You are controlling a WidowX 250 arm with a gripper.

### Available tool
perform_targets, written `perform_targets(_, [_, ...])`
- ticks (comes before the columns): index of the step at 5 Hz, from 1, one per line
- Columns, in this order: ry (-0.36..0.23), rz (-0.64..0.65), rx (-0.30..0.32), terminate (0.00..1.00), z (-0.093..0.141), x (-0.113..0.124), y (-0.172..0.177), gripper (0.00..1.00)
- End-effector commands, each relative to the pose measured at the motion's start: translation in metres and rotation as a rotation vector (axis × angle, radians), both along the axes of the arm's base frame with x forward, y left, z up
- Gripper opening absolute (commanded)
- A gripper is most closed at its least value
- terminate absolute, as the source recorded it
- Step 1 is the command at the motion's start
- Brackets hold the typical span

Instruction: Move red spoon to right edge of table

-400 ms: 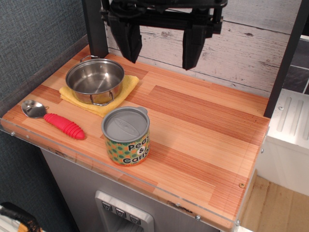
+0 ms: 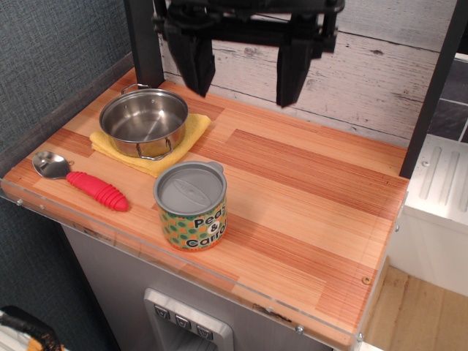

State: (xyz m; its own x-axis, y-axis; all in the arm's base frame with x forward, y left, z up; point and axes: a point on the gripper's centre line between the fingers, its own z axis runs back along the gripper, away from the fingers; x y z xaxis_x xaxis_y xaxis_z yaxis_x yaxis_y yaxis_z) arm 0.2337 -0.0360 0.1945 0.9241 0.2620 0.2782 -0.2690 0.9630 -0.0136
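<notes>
The red spoon (image 2: 82, 181) lies flat near the front left corner of the wooden table (image 2: 307, 197), its silver bowl pointing left and its ribbed red handle pointing right. My gripper (image 2: 243, 79) hangs high over the back middle of the table, its two black fingers wide apart and empty. It is far from the spoon, up and to the right of it.
A steel pot (image 2: 144, 121) sits on a yellow cloth (image 2: 191, 131) at the back left. A green "Peas & Carrots" can (image 2: 191, 207) stands just right of the spoon's handle. A black post (image 2: 145, 44) rises at the back left.
The gripper has not moved. The spoon, pot and can have not moved.
</notes>
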Motion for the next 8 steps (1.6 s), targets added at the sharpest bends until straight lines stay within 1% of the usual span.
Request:
perform_targets(1, [-0.017,0.383,-0.062,0.00,-0.005,0.002,0.048,1.00])
perform_targets(2, [-0.028,0.606,-0.075,0.00,-0.021,-0.002,0.079,1.00])
perform_targets(3, [-0.074,0.853,-0.136,0.00,-0.042,-0.016,0.106,1.00])
perform_targets(4, [-0.073,0.973,-0.127,0.00,-0.062,-0.025,0.125,1.00])
perform_targets(5, [-0.072,1.059,-0.130,0.00,-0.078,-0.031,0.149,1.00])
perform_targets(6, [-0.067,1.109,-0.122,0.00,-0.092,-0.028,0.170,1.00])
perform_targets(7, [-0.115,1.173,-0.133,0.00,-0.103,-0.026,0.185,1.00])
perform_targets(8, [-0.108,1.208,-0.167,0.00,-0.116,-0.022,0.195,1.00])
